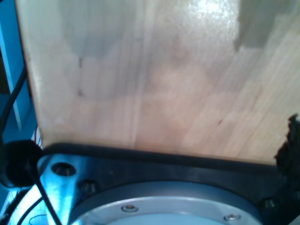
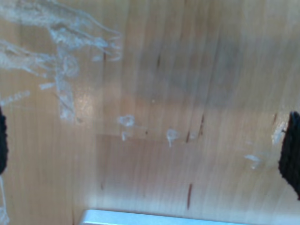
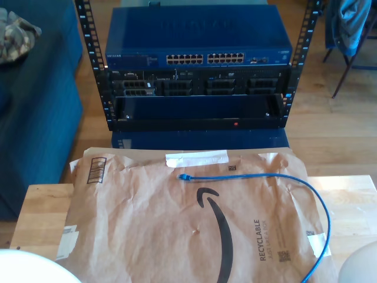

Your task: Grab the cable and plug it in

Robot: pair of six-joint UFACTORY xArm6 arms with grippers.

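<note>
Plainly, the cable [image 3: 277, 176] lies loose on a flattened brown paper mailer [image 3: 147, 230] that covers most of the wooden bench [image 3: 38, 206] in the exterior view. One blue plug [image 3: 183, 176] rests near the middle of the mailer, just below a white label strip [image 3: 197, 158], and from there the cable runs toward the exterior view's right, bends in a wide arc and comes down along the mailer's edge toward the lower right of that view (where it leaves the picture). Beyond the bench stands a black rack [image 3: 197, 65] holding a blue network switch [image 3: 197, 38] with two rows of ports [image 3: 205, 58] on its front, and darker units below it. The cable touches neither the rack nor the switch. Our first wrist view looks down on bare, pale wood [image 1: 154, 79], with a dark base plate and a grey metal ring [image 1: 164, 206] at the near edge and a dark fingertip [image 1: 290, 145] of our first gripper just showing; those fingers are spread wide. Our second wrist view looks down on wood marked with scraps of clear tape [image 2: 61, 56]. Two dark fingertips [image 2: 293, 150] stand at opposite edges of that picture, so the fingers of our second gripper [image 2: 147, 145] are spread wide with nothing between them but bare wood.
</note>
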